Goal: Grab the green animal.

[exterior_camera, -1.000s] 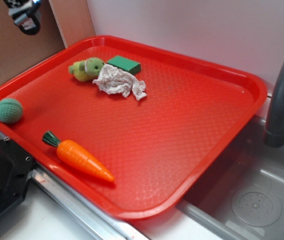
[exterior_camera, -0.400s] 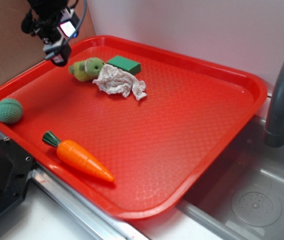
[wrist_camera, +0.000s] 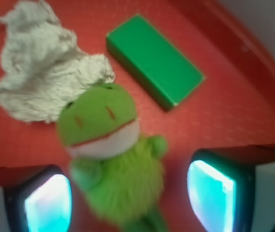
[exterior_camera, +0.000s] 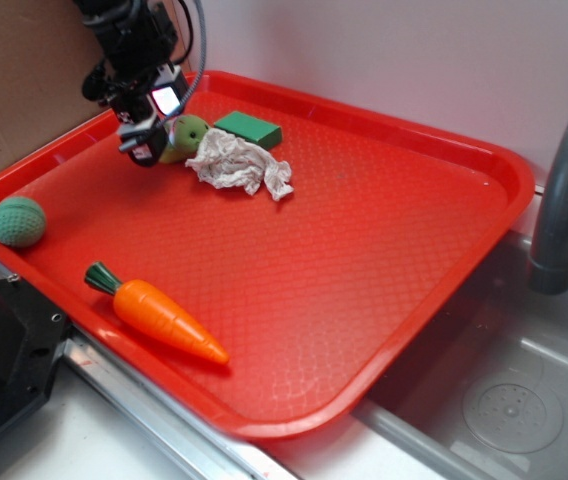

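Green animal: soft, fuzzy plush with a round head and paler lumpy body, lying at the tray's far-left corner, not yet gripped.
Carrot: smooth, glossy plastic, at the near edge.
Knitted ball: teal, round, near-left.
Tool: spread wide, its two pads flanking the animal's body without contact; I judge the approach still under way, with closing and lifting left.
Rag: crumpled white cloth touching the animal's head.
Block: flat, hard-edged green rectangle, just beyond.
Tray: red, dimpled plastic.
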Robot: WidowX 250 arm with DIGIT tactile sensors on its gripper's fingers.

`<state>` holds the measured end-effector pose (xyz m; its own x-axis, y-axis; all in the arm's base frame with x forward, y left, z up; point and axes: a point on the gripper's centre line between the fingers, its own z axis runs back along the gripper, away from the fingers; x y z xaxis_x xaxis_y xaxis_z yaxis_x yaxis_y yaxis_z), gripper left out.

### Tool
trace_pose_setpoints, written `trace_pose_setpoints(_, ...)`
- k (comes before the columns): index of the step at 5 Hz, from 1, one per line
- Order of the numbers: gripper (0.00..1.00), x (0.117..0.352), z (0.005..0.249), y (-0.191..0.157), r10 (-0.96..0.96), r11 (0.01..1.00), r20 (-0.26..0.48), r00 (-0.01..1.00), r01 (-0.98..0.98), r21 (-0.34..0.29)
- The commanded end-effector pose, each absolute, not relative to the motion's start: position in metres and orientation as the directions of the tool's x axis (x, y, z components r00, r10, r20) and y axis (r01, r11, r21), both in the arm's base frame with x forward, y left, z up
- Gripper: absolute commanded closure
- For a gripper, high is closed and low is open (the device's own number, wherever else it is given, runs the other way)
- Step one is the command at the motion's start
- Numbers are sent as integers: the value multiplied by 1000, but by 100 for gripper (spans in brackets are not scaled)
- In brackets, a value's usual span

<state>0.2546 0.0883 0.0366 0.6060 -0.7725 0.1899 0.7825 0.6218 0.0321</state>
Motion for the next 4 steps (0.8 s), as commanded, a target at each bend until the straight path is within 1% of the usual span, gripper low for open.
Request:
trace_pose_setpoints(1, 0, 268, 34, 77, -827, 549, 194, 528, 832, 78)
trace_pose_setpoints(2, 100, 266, 35, 79, -827, 552, 187, 530, 829, 90)
trace_pose_setpoints(3, 100, 264, 39, 78, -820, 566, 170, 546, 819, 96)
trace_pose_setpoints(4, 100, 262, 47, 78, -799, 602, 110, 591, 787, 135)
